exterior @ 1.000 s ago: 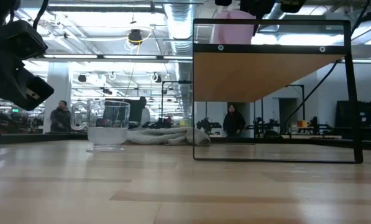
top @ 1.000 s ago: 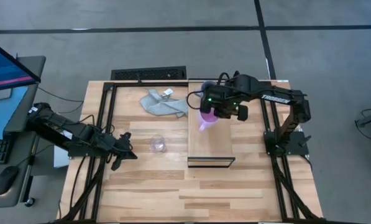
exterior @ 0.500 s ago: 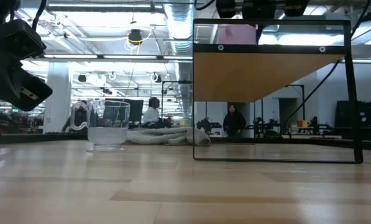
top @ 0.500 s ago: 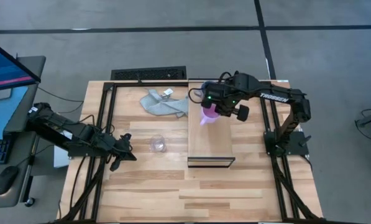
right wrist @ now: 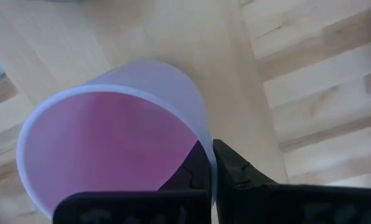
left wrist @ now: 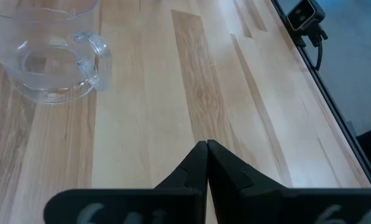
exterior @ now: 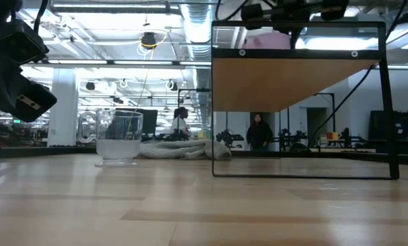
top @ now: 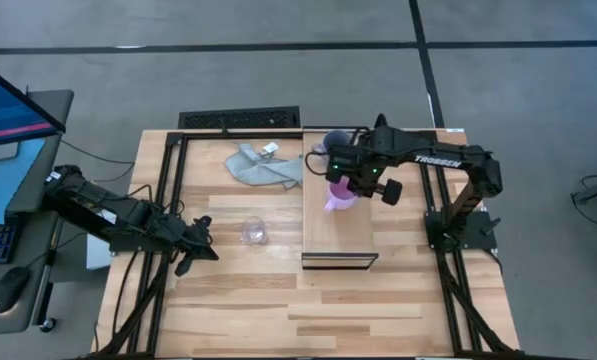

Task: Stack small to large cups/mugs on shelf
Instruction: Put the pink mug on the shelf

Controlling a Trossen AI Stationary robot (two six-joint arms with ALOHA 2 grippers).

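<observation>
we pinch pink mug [right wrist: 110, 137] rim in right gripper [right wrist: 210, 163] | stiff, light, slippery | left gripper [left wrist: 206, 163] closed empty

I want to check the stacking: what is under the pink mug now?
The pink mug, pinched at its rim by the right gripper, has the shelf below it. Whether its base touches the wood is hidden by the arm.

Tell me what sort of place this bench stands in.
Probably a robotics lab or workshop hall: exposed ceiling ducts and strip lights, people among more equipment frames behind the table, and a monitor with keyboard beside it.
</observation>
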